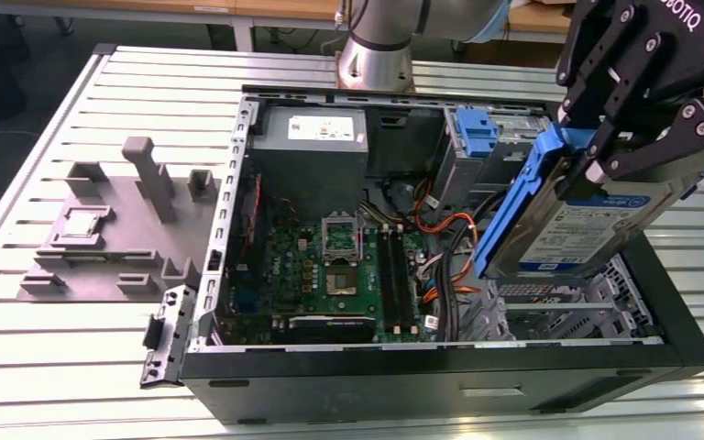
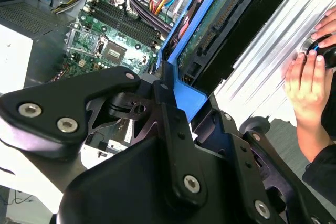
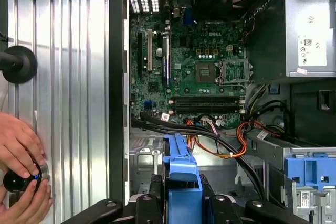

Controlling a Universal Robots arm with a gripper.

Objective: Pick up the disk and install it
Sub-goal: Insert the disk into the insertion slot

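The disk (image 1: 587,229), a silver hard drive with a blue-and-white label and blue side rails, hangs tilted above the open computer case (image 1: 450,385), over the exterior view's right end. My gripper (image 1: 611,139) is shut on its upper end, black fingers clamping the blue rail. In the first wrist view the blue rail (image 3: 181,174) stands between the fingers of the gripper (image 3: 181,203), above the case's metal drive cage (image 3: 144,158). The second wrist view looks along the disk's underside (image 2: 218,22), showing its green circuit board.
Inside the case lie the motherboard (image 1: 334,266), a grey power-supply box (image 1: 313,137), cables and a bare blue bracket (image 1: 477,137). A grey fixture (image 1: 120,229) sits on the slatted table (image 1: 83,348). A person's hands (image 3: 21,153) hold a black knob beside the case.
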